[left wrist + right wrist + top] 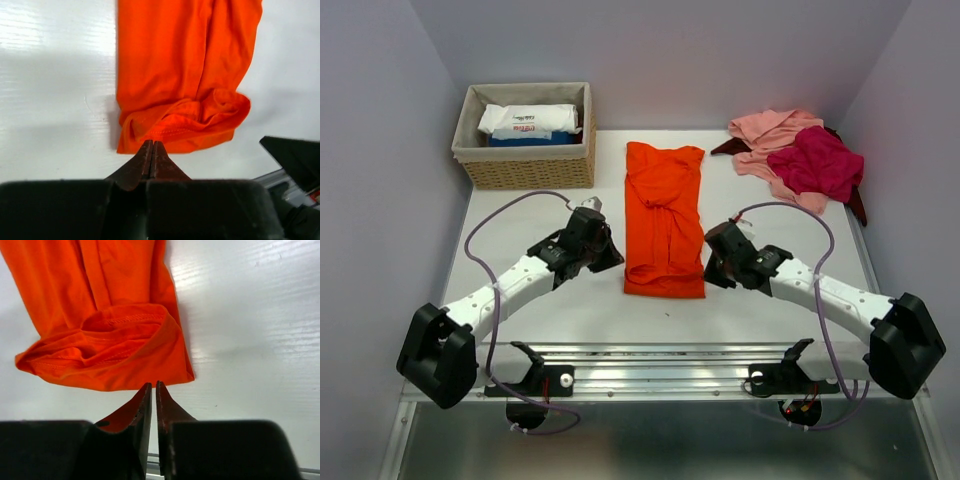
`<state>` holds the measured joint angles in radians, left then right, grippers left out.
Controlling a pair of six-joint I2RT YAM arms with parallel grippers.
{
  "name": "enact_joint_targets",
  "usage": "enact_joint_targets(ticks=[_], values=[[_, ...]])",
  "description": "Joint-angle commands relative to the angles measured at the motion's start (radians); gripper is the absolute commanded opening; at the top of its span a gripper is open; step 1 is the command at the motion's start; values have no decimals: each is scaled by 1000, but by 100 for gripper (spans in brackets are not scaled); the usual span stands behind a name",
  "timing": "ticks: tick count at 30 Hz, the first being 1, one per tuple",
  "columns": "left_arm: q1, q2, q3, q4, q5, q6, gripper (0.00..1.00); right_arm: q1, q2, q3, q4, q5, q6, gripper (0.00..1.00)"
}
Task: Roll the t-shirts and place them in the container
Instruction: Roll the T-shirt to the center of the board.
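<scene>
The orange-red t-shirt [664,218] lies lengthwise in the middle of the table, folded into a long strip, its near hem turned over in a loose fold [190,125] [115,347]. My left gripper [610,256] [152,144] is at the hem near the shirt's left corner. Its jaws are pressed together, and no cloth is pinched. My right gripper [712,262] [153,384] is at the hem near the right corner. Its jaws stand a narrow slit apart, and bare table shows through the slit. More t-shirts, salmon-pink [770,130], magenta [815,162] and dark maroon [857,205], lie heaped at the back right.
A wicker basket [525,165] with white and blue packets stands at the back left. Walls close in the table on the left, right and back. A metal rail [660,362] with the arm mounts runs along the near edge.
</scene>
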<state>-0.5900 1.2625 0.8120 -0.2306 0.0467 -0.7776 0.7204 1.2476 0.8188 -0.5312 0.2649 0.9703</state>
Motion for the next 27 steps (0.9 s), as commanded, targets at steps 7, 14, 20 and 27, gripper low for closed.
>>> enact_joint_targets(ticks=[7, 14, 20, 27], values=[[-53, -71, -119, 4, 35, 20, 0, 131, 167, 98, 86, -116, -87, 1], [-50, -116, -119, -47, -36, -15, 0, 177, 306, 195, 165, -173, -117, 1], [-42, -158, -131, -62, -36, -32, 0, 186, 421, 249, 184, -168, -128, 1], [-39, -202, -154, -69, -65, -49, 0, 186, 487, 304, 220, -119, -124, 1]])
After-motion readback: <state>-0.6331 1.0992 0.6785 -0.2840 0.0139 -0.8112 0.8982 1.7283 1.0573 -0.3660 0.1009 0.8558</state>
